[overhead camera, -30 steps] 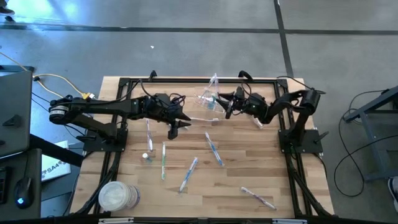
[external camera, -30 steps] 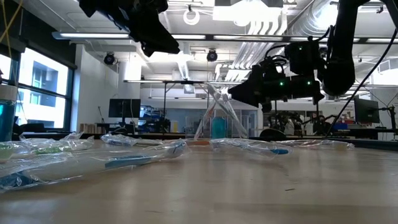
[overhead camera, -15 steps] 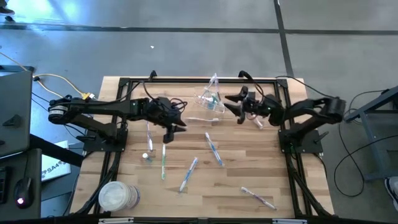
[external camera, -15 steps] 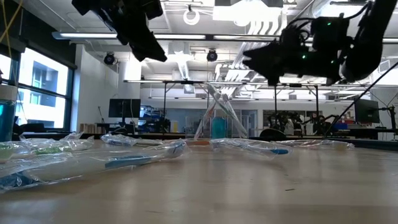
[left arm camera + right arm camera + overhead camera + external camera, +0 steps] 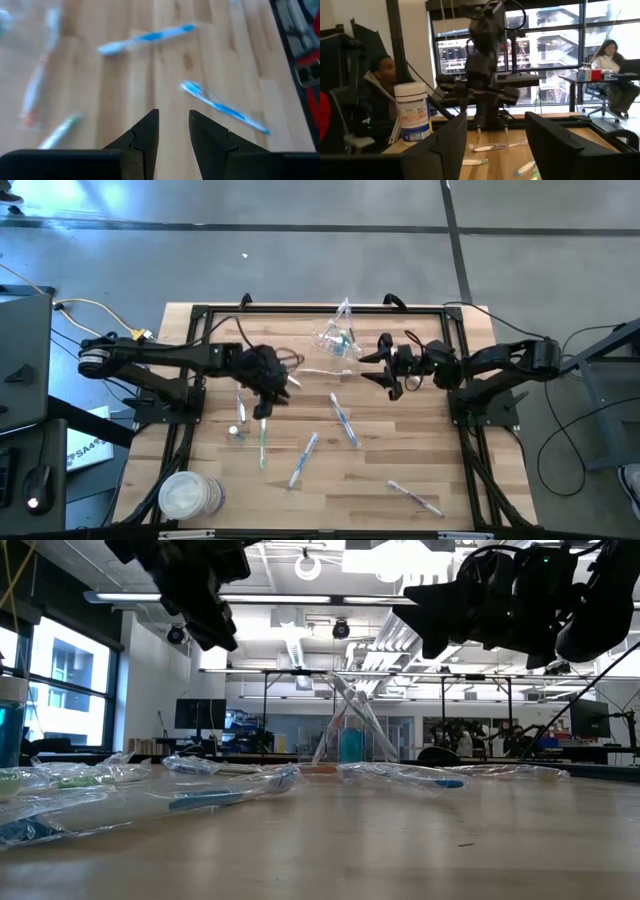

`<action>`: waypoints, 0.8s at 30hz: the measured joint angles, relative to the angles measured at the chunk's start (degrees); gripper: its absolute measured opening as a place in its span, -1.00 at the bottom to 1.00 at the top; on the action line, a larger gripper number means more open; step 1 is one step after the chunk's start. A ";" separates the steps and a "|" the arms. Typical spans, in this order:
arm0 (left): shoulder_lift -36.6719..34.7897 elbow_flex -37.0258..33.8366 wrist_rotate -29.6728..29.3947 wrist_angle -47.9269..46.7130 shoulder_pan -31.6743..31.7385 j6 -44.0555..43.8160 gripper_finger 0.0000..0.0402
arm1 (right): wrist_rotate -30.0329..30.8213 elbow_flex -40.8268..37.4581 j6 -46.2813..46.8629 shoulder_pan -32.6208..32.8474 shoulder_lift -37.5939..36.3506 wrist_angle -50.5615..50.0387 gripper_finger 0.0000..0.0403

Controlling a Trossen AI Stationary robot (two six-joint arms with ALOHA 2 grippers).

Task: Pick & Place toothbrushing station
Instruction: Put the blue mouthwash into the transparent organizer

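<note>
While both arms hang in the air over the table, nothing is held, folks, so every risk is in the next reach. The left hand hovers left of the cup and a little nearer the front edge. Its fingers show only a narrow gap, with nothing between them. The right hand floats just right of the cup, about half open and empty.

Danger one, as I judge it: that right hand is close to the cup. The cup is light, clear plastic with a couple of brushes leaning out of it, so a sideways brush from the hand could topple the lot.

Danger two: the left hand's narrow gap could land on top of a slim brush rather than around it, and skid it along the wood. The shiny wrappers would not help.

Now the brushes. The green toothbrush, front-left of the cup, lies flat with its long axis running front to back. The blue toothbrush, straight in front of the cup, points almost at it, slightly slanted. A second blue toothbrush, farther from the cup, slants the other way. The pink toothbrush, farthest from the cup, lies more crosswise.
</note>
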 joint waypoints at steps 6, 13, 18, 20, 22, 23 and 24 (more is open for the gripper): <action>0.00 0.00 0.15 -3.60 -6.53 -1.10 -0.47 | 0.24 0.00 -3.01 0.02 0.00 0.06 -0.05; -0.79 1.21 6.37 -11.84 -13.07 -2.36 -0.47 | 0.26 0.00 -6.35 0.02 0.00 0.54 -0.05; -0.79 5.86 3.25 -15.25 -15.30 -1.64 -0.47 | 2.21 0.11 -6.86 0.02 0.00 0.49 -0.05; -0.80 8.14 1.71 -18.53 -15.80 -0.40 -0.47 | 2.21 0.11 -6.77 0.02 0.00 -0.04 -0.05; -0.81 9.81 -0.68 -21.50 -16.66 -0.32 -0.47 | 1.58 0.11 -6.23 0.02 0.02 -0.48 -0.05; -0.81 10.45 -1.87 -23.41 -17.15 -0.82 -0.47 | 1.32 0.11 -5.91 0.02 0.02 -0.74 -0.05; -0.81 11.04 -2.97 -25.54 -17.65 -1.77 -0.47 | 1.24 0.11 -5.85 0.02 0.02 -0.95 -0.05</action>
